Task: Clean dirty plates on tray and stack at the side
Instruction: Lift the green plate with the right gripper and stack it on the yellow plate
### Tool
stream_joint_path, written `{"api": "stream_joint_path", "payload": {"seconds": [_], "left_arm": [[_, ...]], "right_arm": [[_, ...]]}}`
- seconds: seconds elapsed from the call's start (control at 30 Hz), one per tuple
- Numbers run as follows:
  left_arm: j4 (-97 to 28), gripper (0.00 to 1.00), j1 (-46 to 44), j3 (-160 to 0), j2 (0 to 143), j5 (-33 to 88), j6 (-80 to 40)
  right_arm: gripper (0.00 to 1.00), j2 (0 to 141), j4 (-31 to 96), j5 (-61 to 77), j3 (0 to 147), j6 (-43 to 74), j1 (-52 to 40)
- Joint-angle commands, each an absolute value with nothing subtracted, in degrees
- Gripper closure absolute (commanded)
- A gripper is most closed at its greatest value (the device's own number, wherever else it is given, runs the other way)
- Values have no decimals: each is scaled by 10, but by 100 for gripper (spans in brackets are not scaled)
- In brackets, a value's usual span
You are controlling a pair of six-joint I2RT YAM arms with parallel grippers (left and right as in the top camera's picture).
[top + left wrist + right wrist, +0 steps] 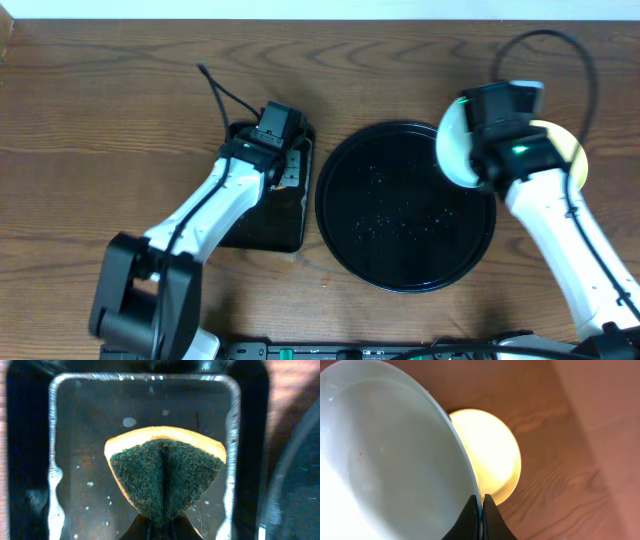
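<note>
Right claw (481, 499) pinches plate (385, 460); left claw (164, 527) pinches sponge (165, 470).

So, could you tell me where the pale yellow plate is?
On the wooden table right of the black tray, under the right arm, just right of the mint plate its jaws hold.

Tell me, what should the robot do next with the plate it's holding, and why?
Probably carry the mint plate over the yellow plate and lower it there. The right gripper pinches its rim, it looks nearly clean, and the yellow plate lies on the table beside the black tray.
</note>
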State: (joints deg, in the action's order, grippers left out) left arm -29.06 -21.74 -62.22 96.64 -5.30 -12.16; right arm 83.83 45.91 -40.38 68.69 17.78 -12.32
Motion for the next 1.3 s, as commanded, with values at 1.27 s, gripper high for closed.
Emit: {"api": "stream_joint_path", "payload": {"seconds": [1.27], "left_arm": [[-239,86,-161,-617,1032,-34,-82]], "right_arm": [[71,964,367,-32,695,190,258]]}}
